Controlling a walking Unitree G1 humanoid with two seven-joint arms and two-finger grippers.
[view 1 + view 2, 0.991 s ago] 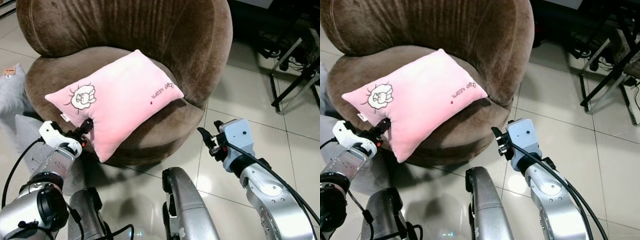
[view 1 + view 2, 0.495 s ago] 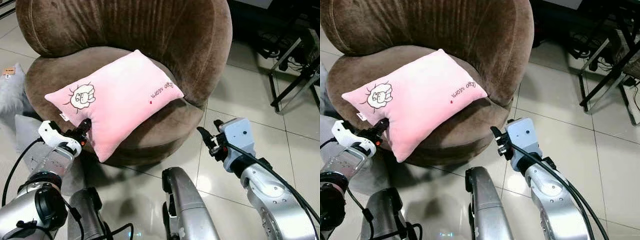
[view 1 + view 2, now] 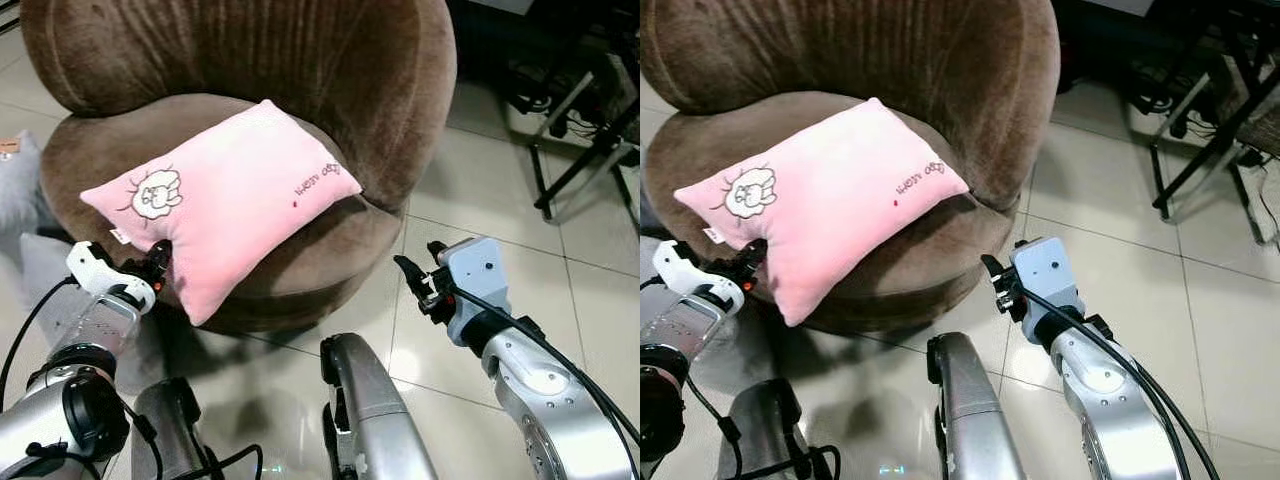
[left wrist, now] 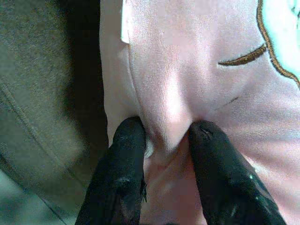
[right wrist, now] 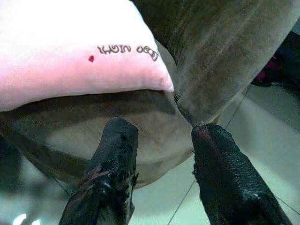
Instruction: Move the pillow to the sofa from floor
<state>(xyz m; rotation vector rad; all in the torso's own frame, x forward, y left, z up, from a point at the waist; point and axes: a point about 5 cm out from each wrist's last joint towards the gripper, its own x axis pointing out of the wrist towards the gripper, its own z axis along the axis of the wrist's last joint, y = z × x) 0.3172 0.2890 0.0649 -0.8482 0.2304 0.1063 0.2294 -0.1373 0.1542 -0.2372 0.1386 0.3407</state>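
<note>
The pink pillow [image 3: 225,195] lies on the brown sofa [image 3: 330,240] seat, its front corner overhanging, so if the left claw [image 4: 164,140] pinching its edge retreats unopened, it could slide floorward; the right claw [image 5: 161,140] hangs spread, empty.

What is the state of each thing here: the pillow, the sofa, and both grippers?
Pink pillow: lying on the sofa seat, one corner hanging over the front edge, fabric pinched at its near edge.
Brown sofa: holds the pillow on its seat.
Left gripper: shut on a fold of the pillow.
Right gripper: open, holding nothing, above the floor in front of the sofa.
</note>
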